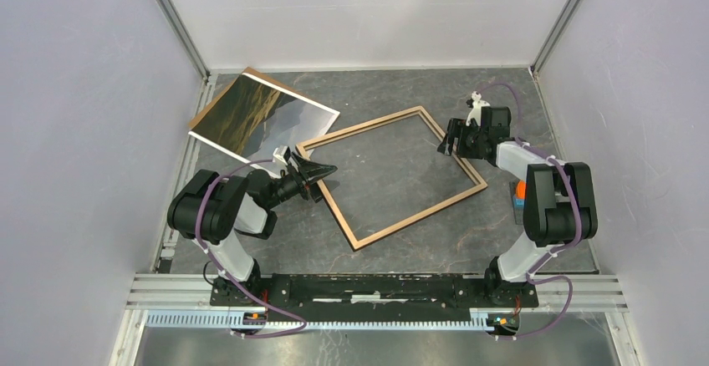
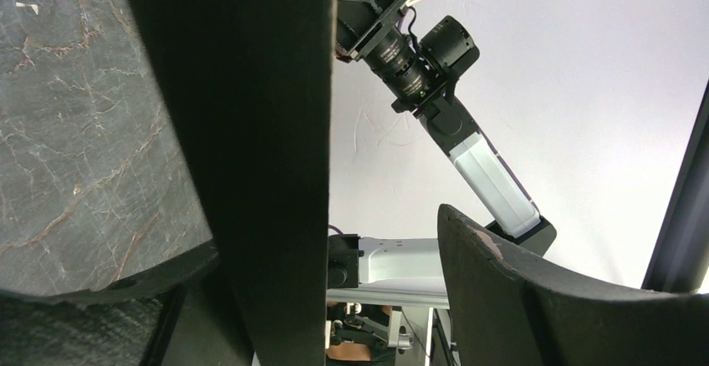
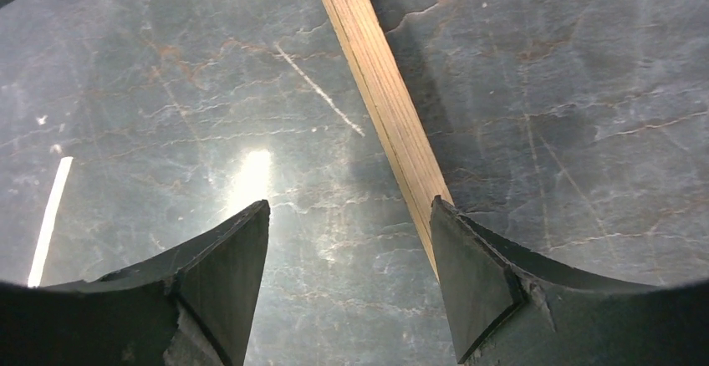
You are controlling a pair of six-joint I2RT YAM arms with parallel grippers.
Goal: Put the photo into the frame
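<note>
The photo [image 1: 259, 114] lies face up at the far left of the table [image 1: 418, 90], beyond your left gripper [image 1: 319, 178], so the left arm is nearer. Its jaws stand apart astride the frame [image 1: 418, 216] at its left rail; the right gripper [image 1: 450, 142], also apart, hovers at the far-right rail

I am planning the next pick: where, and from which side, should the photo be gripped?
Likely the photo by its white-bordered corner nearest the frame, coming from the frame's side: it lies flat, and the brown backing board shows only beyond its far edges, so that corner probably overhangs.
</note>
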